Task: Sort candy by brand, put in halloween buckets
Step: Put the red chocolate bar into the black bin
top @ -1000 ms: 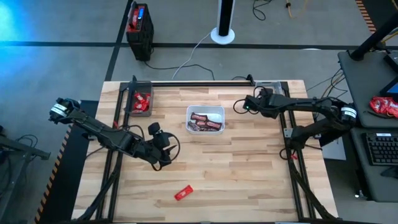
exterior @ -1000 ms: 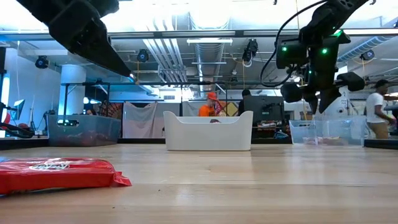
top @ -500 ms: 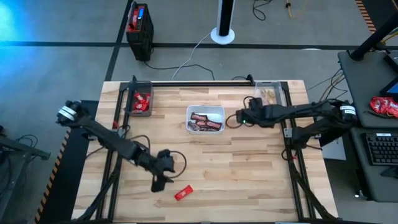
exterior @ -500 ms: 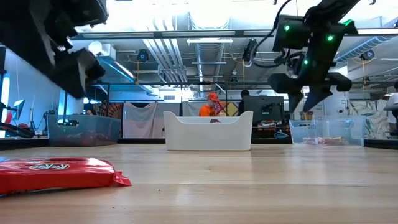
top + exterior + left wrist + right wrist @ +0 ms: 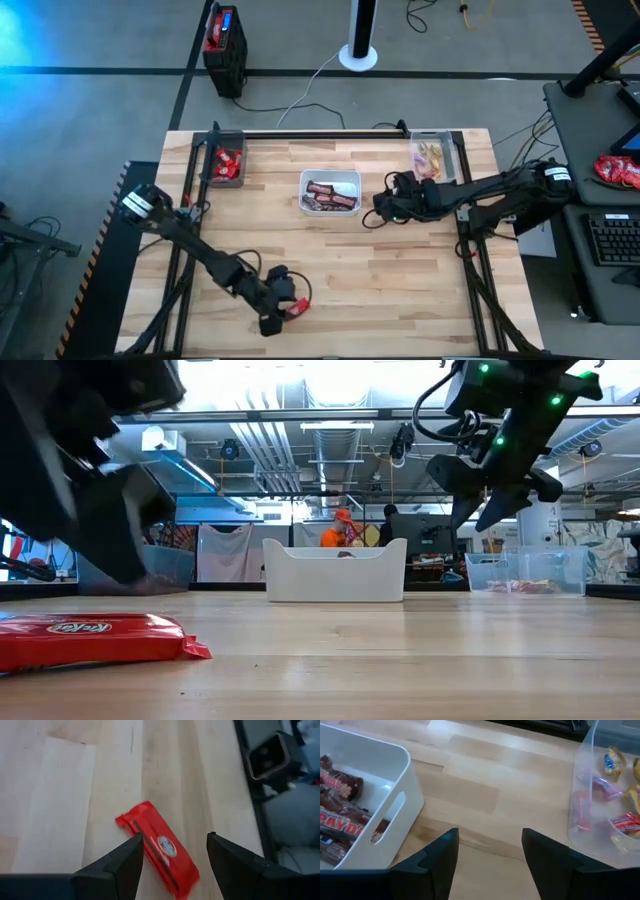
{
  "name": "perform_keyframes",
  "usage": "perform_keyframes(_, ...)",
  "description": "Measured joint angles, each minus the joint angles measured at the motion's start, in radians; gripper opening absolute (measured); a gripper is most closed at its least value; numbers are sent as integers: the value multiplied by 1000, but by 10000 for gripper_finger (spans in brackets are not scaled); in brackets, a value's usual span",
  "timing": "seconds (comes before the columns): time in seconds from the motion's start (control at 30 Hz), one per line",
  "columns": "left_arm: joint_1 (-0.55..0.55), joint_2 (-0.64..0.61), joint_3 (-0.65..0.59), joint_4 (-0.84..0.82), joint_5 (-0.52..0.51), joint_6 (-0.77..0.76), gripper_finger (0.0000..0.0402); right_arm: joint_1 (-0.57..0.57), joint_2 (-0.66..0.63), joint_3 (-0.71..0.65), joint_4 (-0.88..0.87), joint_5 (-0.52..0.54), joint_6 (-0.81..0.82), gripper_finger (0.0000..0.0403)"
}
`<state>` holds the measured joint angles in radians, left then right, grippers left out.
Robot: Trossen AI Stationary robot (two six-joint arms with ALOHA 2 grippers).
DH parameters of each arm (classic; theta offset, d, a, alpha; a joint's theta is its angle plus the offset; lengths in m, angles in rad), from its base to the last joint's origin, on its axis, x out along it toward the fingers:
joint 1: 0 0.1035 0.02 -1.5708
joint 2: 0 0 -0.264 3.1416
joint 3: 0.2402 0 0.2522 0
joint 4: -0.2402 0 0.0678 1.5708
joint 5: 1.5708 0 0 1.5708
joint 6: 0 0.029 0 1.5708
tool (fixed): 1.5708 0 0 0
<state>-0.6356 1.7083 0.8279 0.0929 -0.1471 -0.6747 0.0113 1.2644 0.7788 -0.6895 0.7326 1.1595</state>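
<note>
Left gripper [image 5: 172, 857], fingers apart, straddles the red candy bar [image 5: 159, 851] on the near surface [image 5: 400, 290], ready to grasp; right gripper [image 5: 487, 855] waits apart too.

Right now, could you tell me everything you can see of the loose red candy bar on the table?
The red candy bar is one long, flat bar in a glossy red wrapper with a white logo. It lies flat and askew on bare wood near the table's front edge. The open left gripper hangs over it, one finger on each side, not touching.
</note>
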Motion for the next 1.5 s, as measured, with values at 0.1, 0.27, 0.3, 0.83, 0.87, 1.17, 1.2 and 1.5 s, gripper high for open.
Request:
perform_keyframes(0.1,1,55,36,4,-19,-11,201,14,0,0,0,0,6,214)
perform_keyframes(0.27,1,105,53,46,6,-27,201,15,1,0,0,24,10,215)
perform_keyframes(0.3,1,106,46,55,7,-37,201,15,1,0,0,29,11,215)
perform_keyframes(0.83,31,12,-20,-91,-117,-23,176,15,1,0,0,38,-6,215)
perform_keyframes(0.87,32,-5,-20,-127,-149,-24,176,15,1,0,0,38,-6,215)
perform_keyframes(1.17,13,-38,-21,-174,-168,9,175,15,1,0,3,38,-8,215)
perform_keyframes(1.2,8,-38,-21,-158,-167,15,175,15,1,0,4,38,-8,215)
perform_keyframes(1.5,-13,44,-22,-95,-210,-29,175,15,1,0,16,30,-11,215)
